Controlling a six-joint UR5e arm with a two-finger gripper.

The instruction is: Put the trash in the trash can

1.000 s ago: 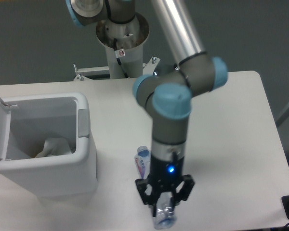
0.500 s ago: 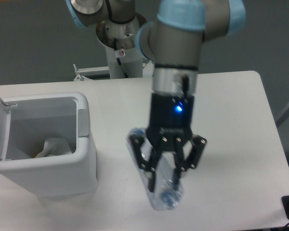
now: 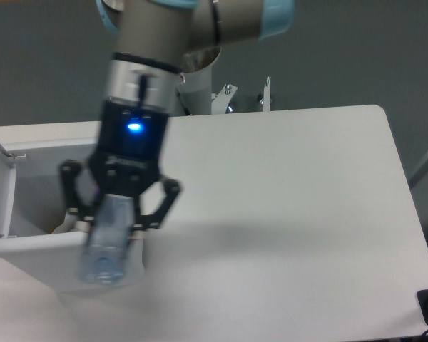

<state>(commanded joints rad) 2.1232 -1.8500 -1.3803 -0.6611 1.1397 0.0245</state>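
Gripper (image 3: pixel 114 214) clamped on crushed bottle (image 3: pixel 105 246), hanging over trash can (image 3: pixel 28 246) rim. Bottle prob light, soft, slippery; grip mid-body, w/ 2 fingers.

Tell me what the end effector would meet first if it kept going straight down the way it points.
Probably the bin: the end effector, holding the bottle, hangs over its front wall or opening. Depth is unclear.

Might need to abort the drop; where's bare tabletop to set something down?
Free: the table from the trash can to the right edge, front to back. Crowded: the left, where the end effector holds the bottle over the can.
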